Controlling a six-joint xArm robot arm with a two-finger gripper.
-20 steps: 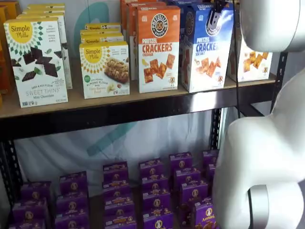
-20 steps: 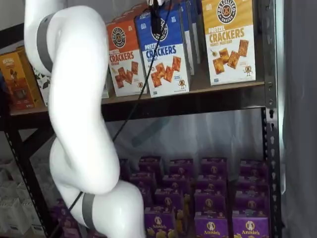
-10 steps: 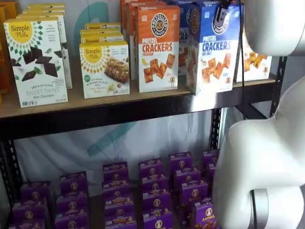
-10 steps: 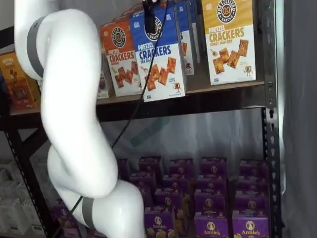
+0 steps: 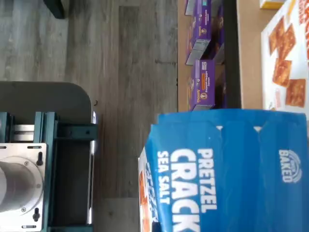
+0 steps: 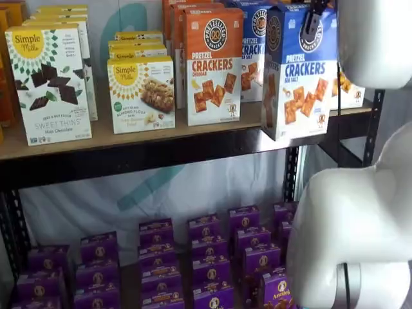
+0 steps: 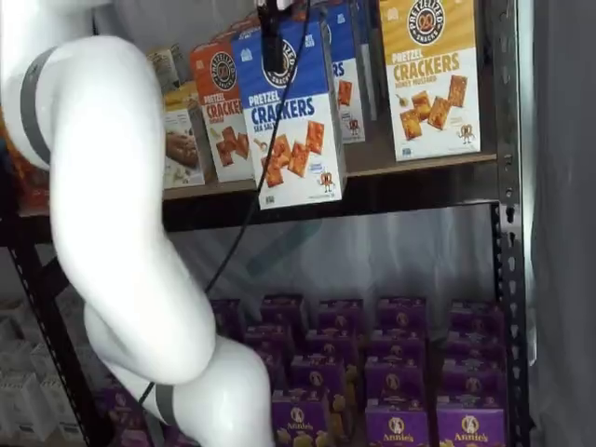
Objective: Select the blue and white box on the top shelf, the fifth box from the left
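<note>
The blue and white box (image 6: 301, 71) reads "PRETZEL CRACKERS SEA SALT" and hangs in front of the top shelf (image 6: 148, 138), its lower edge past the dark front rail. My gripper (image 6: 312, 29) is shut on the box's top; a black finger lies over the round logo. Both shelf views show this: the box (image 7: 289, 112), the gripper (image 7: 271, 47) and the shelf (image 7: 419, 158). In the wrist view the box's blue top (image 5: 231, 169) fills the lower right of the picture close to the camera.
An orange-and-white cracker box (image 6: 214, 64) and a second blue box (image 6: 253, 51) stand on the shelf beside the gap. A yellow-topped cracker box (image 7: 433, 74) stands at the right. Simple Mills boxes (image 6: 48, 84) stand at the left. Purple boxes (image 6: 161, 257) fill the lower level. My white arm (image 7: 121, 205) stands in front.
The blue and white box has come forward off the shelf in my gripper, out from its row and past the front rail. The arm has drawn back with it.
</note>
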